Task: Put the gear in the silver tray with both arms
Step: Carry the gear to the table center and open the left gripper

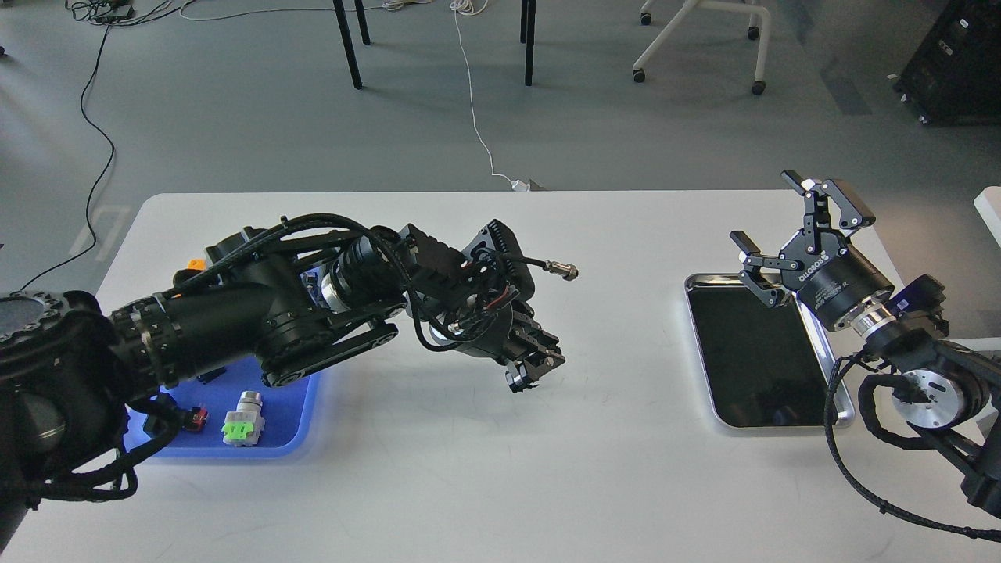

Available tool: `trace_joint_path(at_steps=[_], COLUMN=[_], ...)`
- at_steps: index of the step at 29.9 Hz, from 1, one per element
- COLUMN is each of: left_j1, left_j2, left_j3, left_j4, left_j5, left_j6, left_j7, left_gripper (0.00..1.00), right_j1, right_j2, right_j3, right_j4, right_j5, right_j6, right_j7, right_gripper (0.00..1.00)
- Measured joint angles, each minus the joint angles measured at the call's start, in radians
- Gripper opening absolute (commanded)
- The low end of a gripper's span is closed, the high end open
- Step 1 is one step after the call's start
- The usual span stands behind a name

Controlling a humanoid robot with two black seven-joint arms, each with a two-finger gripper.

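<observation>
My left gripper [534, 366] hangs over the middle of the white table, pointing down and to the right. Its fingers are closed together, with a small dark round piece, the gear [514, 385], showing at their tips. The silver tray [698, 336] lies at the right of the table, and its dark mirror floor holds nothing. My right gripper [765, 209] is open and empty, raised above the tray's far edge. A wide stretch of bare table separates the two grippers.
The blue plastic tray [291, 426] at the left is mostly hidden by my left arm. A green-and-white part [243, 422] and a black-and-red button [186, 419] show in it. A cable plug [565, 270] sticks out from the left wrist. Chair legs stand on the floor beyond the table.
</observation>
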Motion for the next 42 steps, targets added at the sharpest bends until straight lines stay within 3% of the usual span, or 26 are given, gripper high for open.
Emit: trace_joint_path(at_steps=[10,25,27,30,34,42], left_j1=[0.001,0.031,0.033,0.035,0.047,0.049], left_j2=[-0.09,-0.106,-0.106,-0.107,-0.106,-0.077], left_j3=[0.045,0.093,0.093,0.093,0.089,0.019], left_j4=[0.112,0.122,0.121,0.119,0.118,0.094], left_j5=[0.0,0.0,0.0,0.0,0.0,0.0], left_j6=[0.018,0.021,0.021,0.021,0.021,0.073], left_j7=[0.0,0.0,0.0,0.0,0.0,0.0], left_gripper=[0.15,0.23,0.32,0.63,0.81,0.98], right_j1=[-0.002,-0.004,-0.004,-0.003,-0.003,-0.004], right_j2=[-0.002,-0.002,-0.002,-0.002,-0.002,-0.019], right_j3=[0.0,0.001,0.001,0.001,0.001,-0.013], right_j4=[0.001,0.001,0.0,0.0,0.001,0.006], right_j5=[0.0,0.0,0.0,0.0,0.0,0.0], right_j6=[0.0,0.0,0.0,0.0,0.001,0.009], right_j7=[0.0,0.0,0.0,0.0,0.0,0.0], right_gripper=[0.99,0.99,0.99,0.99,0.99,0.99])
